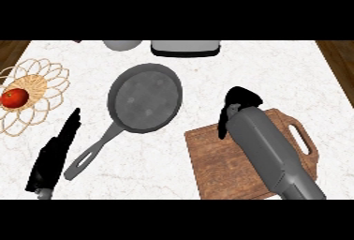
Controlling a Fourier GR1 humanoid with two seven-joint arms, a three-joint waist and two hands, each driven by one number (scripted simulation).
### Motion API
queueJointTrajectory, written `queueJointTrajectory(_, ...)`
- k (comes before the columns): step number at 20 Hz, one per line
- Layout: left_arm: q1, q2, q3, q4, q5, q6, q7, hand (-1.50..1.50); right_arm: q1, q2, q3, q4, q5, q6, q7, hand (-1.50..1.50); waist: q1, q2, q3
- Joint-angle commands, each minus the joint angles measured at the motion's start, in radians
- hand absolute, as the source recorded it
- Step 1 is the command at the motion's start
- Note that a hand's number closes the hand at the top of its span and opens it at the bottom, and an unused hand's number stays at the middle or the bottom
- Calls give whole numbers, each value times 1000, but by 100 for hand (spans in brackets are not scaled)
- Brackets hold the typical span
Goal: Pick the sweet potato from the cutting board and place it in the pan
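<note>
Woven mat point(33, 96) at left holds a tomato point(14, 98). Left hand point(54, 152) is rested beside the pan point(143, 97), fingers straight. Right hand point(237, 108) is curled over the cutting board point(232, 161); sweet potato cannot be seen.

Steep head view (single) over counter point(207, 75)
</note>
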Motion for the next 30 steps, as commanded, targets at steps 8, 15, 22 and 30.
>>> queueJointTrajectory(8,3,-18,10,9,-22,-15,2,0,14,43,-46,82,72,26,199,-150,-2,2,0)
queueJointTrajectory(15,41,-16,52,35,-13,-35,-45,0,76,27,-67,28,99,71,168,-150,-16,-2,0)
queueJointTrajectory(22,51,-32,42,-38,-39,-41,-8,0,87,3,-126,97,156,-9,61,-150,4,3,1)
queueJointTrajectory(30,18,-27,94,-25,-32,-91,32,0,100,80,-187,19,184,-52,69,150,6,4,1)
